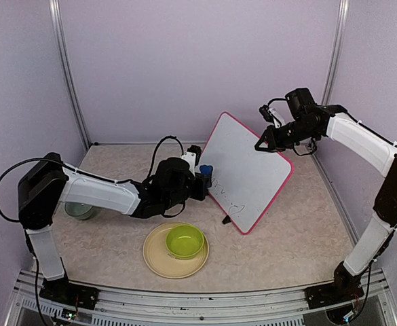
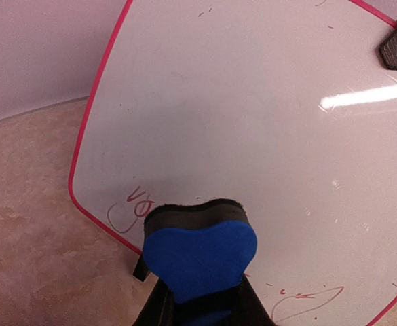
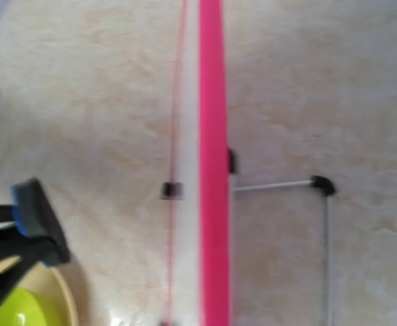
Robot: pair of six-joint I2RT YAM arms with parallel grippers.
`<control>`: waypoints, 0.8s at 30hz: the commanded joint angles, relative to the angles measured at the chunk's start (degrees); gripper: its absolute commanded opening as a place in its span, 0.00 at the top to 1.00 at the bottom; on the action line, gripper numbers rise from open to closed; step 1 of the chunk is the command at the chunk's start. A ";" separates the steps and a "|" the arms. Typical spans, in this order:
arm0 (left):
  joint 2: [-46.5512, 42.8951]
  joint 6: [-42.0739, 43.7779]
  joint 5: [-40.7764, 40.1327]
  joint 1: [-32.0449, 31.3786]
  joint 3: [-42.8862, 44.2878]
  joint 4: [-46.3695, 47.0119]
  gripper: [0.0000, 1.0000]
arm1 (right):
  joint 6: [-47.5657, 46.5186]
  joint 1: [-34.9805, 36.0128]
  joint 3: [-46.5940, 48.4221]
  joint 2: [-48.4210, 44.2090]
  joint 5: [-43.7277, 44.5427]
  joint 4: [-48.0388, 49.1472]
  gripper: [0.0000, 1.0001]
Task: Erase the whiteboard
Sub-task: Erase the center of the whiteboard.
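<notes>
Glossy white shells alternate with matte black joints on the left arm [image 1: 100,193] and right arm [image 1: 361,139]. A black cable [image 1: 169,138] arches over the left wrist, another loops from its boxy black shoulder. The left gripper [image 1: 203,178] and right gripper [image 1: 262,145] are black.

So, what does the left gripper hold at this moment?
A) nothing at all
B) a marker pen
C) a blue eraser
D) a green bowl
C: the left gripper is shut on the blue eraser, with the eraser's dark felt side toward the whiteboard, close to the red marks left near its lower edge.
</notes>
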 commanded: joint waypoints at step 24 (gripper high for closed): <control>-3.84 -2.27 -1.22 1.60 -5.73 2.78 0.99 | 0.37 -0.39 -3.76 -5.25 4.64 2.22 0.30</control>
